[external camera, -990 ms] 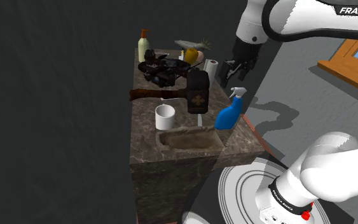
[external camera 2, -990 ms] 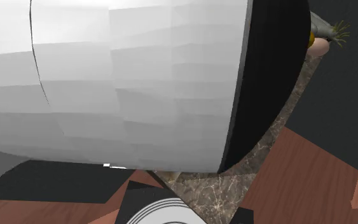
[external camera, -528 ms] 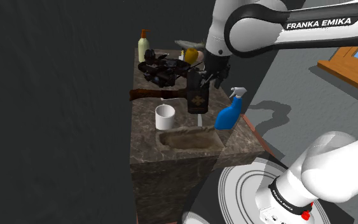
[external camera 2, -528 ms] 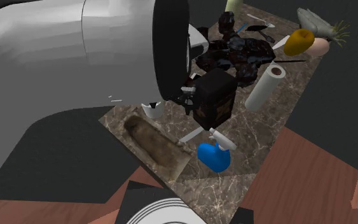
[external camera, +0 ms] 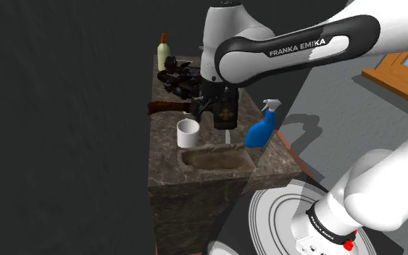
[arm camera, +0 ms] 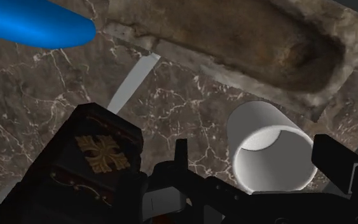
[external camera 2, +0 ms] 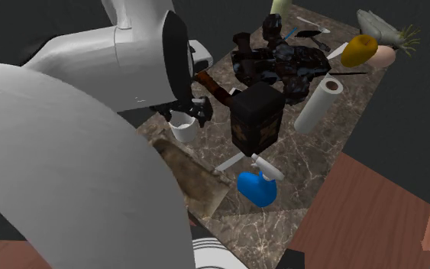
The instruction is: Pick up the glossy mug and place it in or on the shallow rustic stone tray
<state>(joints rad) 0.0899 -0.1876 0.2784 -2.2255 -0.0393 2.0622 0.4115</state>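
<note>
Gripper (arm camera: 259,156) hangs above and beside the mug (external camera: 188,133), its fingers spread, not yet around the mug's rim. The white mug stands upright on the counter (external camera: 164,158), just beside the tray (external camera: 217,158) and outside it. A dark hammer lies near the tray, and a blue bottle (external camera: 260,131) stands just beside it.
</note>
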